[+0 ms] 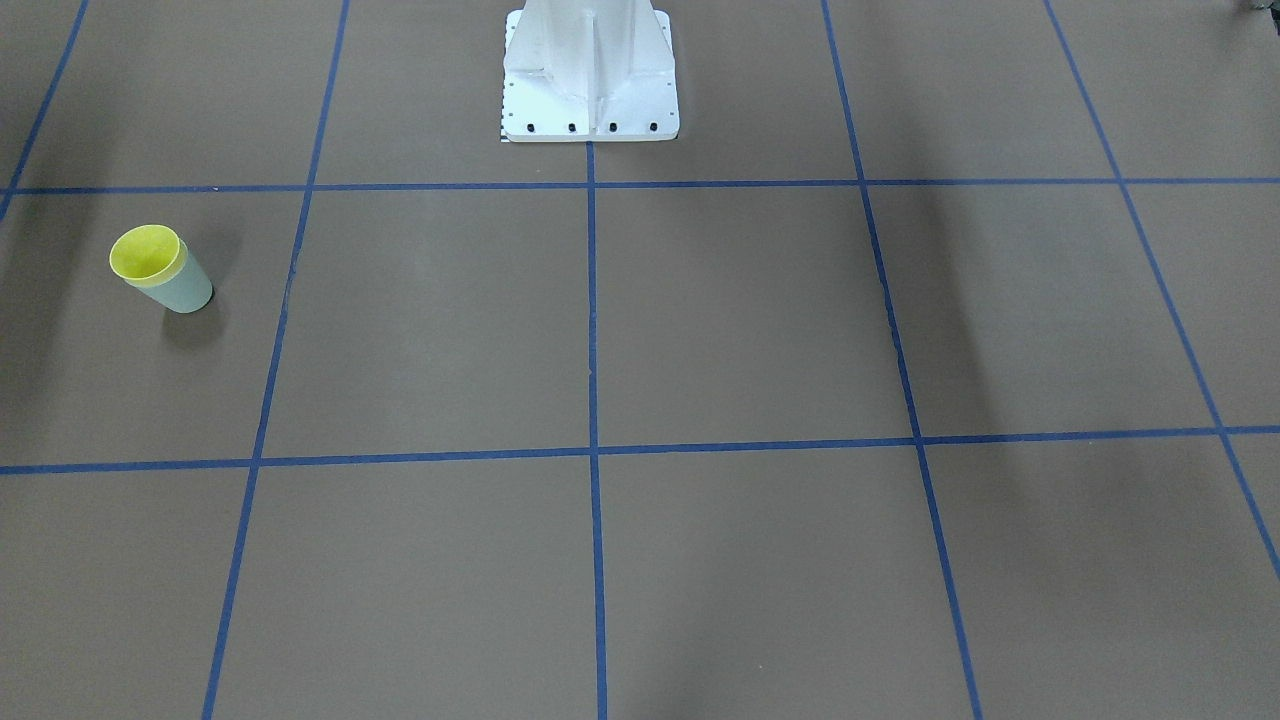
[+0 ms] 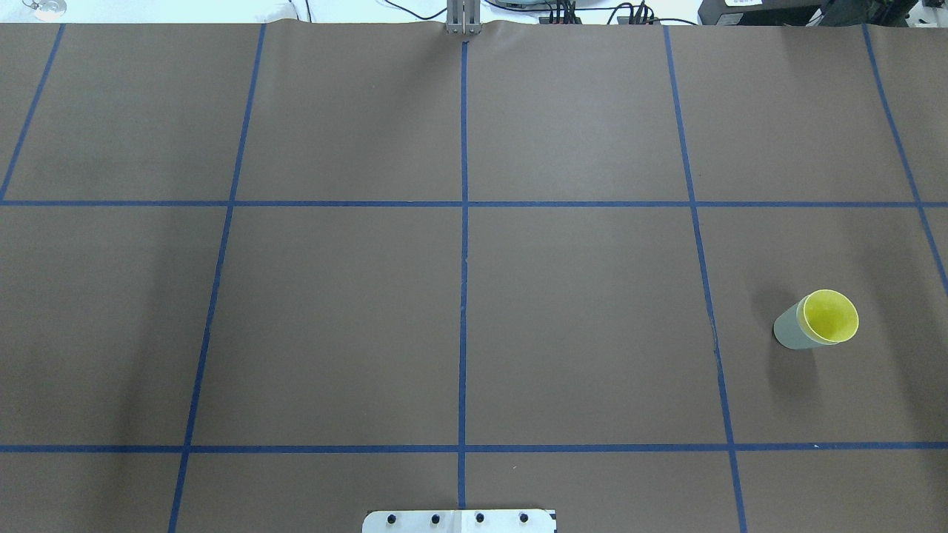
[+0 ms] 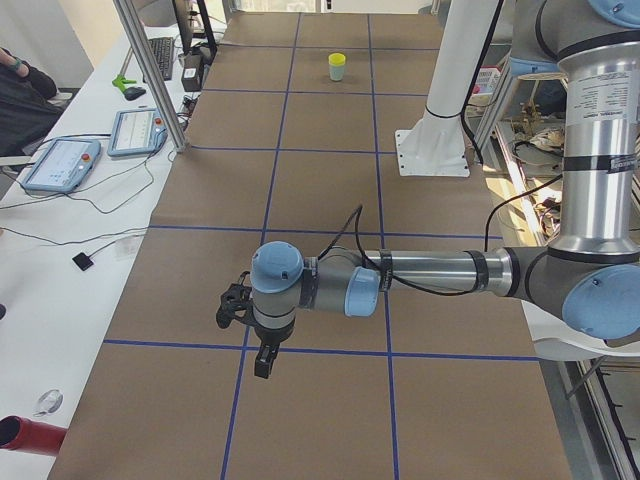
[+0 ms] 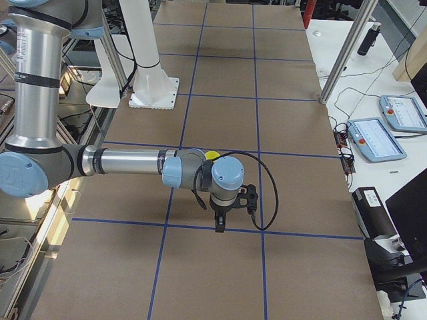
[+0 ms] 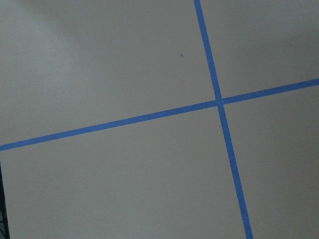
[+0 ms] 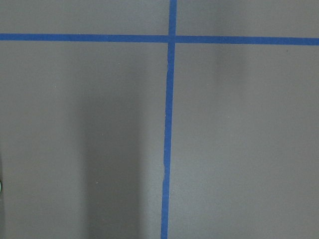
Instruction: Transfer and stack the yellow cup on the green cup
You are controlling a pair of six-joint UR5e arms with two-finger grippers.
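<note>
Yellow cup sits nested in green cup, upright on bench, well off to the base's right side. Left tool and right tool hang above bench; opening: cannot tell; both holding nothing

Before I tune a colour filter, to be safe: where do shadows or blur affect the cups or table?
Front-facing view: sharp; soft shadow bands cross the table; the yellow cup, nested in the green cup, throws a small shadow beside it. Overhead view: no glare on either cup. Right wrist view: dark vertical band left of the blue tape. Left wrist view: no hard shadows.
</note>
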